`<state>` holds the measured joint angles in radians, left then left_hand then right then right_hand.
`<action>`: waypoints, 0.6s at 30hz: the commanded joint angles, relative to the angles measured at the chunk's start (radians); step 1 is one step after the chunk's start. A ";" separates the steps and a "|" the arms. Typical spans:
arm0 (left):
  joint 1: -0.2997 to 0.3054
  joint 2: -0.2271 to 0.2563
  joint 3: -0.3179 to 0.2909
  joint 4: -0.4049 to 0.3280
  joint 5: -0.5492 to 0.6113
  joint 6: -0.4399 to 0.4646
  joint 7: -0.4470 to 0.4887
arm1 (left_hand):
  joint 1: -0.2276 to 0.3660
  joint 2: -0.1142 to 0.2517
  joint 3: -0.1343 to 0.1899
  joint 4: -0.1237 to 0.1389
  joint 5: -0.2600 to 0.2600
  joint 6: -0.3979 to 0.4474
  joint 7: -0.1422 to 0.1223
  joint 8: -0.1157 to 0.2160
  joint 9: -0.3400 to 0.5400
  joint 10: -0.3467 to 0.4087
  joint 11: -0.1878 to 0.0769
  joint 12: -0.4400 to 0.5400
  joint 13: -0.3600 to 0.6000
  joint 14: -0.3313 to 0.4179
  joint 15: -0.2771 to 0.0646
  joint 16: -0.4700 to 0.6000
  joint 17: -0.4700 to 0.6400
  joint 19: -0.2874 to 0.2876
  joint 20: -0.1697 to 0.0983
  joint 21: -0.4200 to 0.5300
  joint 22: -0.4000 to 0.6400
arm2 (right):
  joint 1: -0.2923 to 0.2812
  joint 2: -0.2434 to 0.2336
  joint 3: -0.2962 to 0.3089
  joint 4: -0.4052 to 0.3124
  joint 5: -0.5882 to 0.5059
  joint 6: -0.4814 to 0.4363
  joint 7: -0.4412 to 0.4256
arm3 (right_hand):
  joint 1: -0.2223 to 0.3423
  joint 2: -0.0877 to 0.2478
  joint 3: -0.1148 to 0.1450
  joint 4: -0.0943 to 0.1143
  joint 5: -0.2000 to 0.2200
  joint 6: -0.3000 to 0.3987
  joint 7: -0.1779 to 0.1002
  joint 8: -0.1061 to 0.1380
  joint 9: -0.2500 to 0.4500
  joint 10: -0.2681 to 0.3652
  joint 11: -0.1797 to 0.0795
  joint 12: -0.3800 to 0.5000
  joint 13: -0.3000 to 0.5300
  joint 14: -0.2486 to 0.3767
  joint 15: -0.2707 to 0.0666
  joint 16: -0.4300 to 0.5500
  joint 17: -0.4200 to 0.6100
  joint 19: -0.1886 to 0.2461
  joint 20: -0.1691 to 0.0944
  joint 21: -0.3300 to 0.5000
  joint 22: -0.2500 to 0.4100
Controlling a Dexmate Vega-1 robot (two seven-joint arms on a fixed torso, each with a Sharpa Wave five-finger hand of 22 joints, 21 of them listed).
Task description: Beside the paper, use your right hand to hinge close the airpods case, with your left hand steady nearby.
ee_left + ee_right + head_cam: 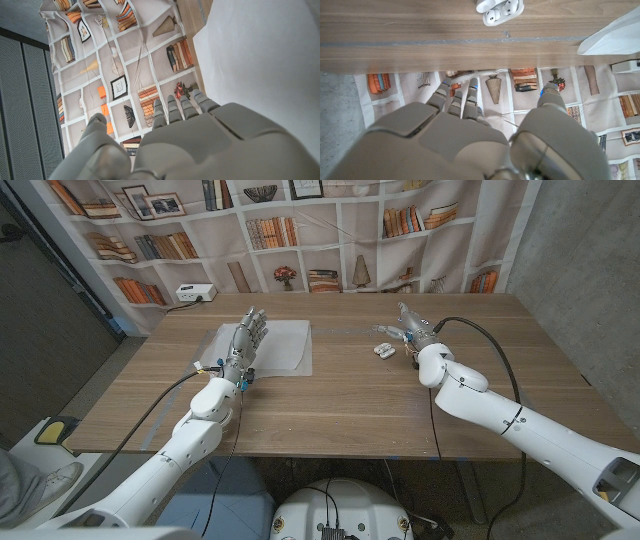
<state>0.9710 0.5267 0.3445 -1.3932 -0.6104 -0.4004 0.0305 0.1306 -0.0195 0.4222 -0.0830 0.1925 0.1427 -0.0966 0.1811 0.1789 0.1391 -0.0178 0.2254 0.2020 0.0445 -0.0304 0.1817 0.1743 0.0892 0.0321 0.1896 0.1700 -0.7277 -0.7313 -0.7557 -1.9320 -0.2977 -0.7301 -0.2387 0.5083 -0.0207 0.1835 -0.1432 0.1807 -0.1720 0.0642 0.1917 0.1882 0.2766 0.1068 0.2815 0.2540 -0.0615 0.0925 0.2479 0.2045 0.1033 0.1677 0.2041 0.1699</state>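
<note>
Both hands empty: right hand (408, 326) just beside open airpods case (384, 350) (earbuds visible); left hand (247, 338) over paper (285, 345).

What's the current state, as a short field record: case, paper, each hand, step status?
case: airpods case lies open on the wooden table, earbuds visible inside in the right wrist view
paper: white sheet toward the robot's left of the case, apart from it
right hand: right hand just beside the case, holding nothing; not touching the case
left hand: left hand over the paper's left part, fingers extended, holding nothing
step status: lid not yet closed
</note>
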 commanded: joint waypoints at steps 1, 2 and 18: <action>0.009 0.003 0.000 -0.011 0.001 -0.001 0.000 | 0.002 0.004 0.001 -0.008 -0.001 0.000 0.000 0.005 0.003 0.004 0.001 0.001 0.004 0.000 0.001 0.003 0.004 -0.002 0.002 0.002 0.005 | 0.007 0.003 -0.021 0.001 -0.040 -0.035 0.022 | 0.005 -0.003 0.002 0.004 0.002 -0.064 0.007 -0.001 0.005 0.002 -0.001 0.007 0.005 0.007 0.005 0.005 0.001 0.007 0.000 0.003 0.002; 0.009 0.003 0.000 -0.013 0.001 -0.001 -0.001 | 0.003 0.004 0.001 -0.008 -0.001 0.000 0.000 0.005 0.003 0.003 0.002 0.000 0.004 0.000 0.001 0.003 0.004 -0.002 0.002 0.002 0.005 | 0.006 0.005 -0.020 0.001 -0.039 -0.037 0.022 | 0.005 -0.003 0.002 0.004 0.002 -0.064 0.007 -0.001 0.005 0.002 -0.002 0.006 0.005 0.007 0.005 0.005 0.001 0.006 0.000 0.003 0.002; 0.023 0.001 -0.001 -0.029 -0.001 -0.009 0.002 | 0.003 0.005 0.000 -0.011 -0.001 0.001 0.001 0.006 0.003 0.009 0.002 0.002 0.004 0.005 0.001 0.004 0.004 -0.001 0.003 0.003 0.005 | 0.012 0.002 -0.044 0.001 -0.069 -0.071 0.049 | 0.007 0.000 0.002 0.006 0.001 -0.073 0.002 0.000 0.005 -0.030 -0.002 -0.008 0.010 -0.010 0.009 -0.005 0.001 -0.001 0.002 -0.005 0.002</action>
<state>0.9817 0.5309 0.3439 -1.4105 -0.6092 -0.4003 0.0339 0.1305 -0.0195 0.4207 -0.0899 0.1925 0.1428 -0.0965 0.1811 0.1789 0.1391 -0.0178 0.2256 0.2019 0.0445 -0.0304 0.1817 0.1743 0.0892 0.0321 0.1896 0.1700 -0.7153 -0.7290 -0.7899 -1.9312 -0.3440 -0.7719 -0.2107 0.5083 -0.0207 0.1836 -0.1432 0.1807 -0.1719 0.0643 0.1917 0.1882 0.2544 0.1070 0.2770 0.2621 -0.0673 0.0983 0.2466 0.2047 0.1031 0.1676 0.2041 0.1699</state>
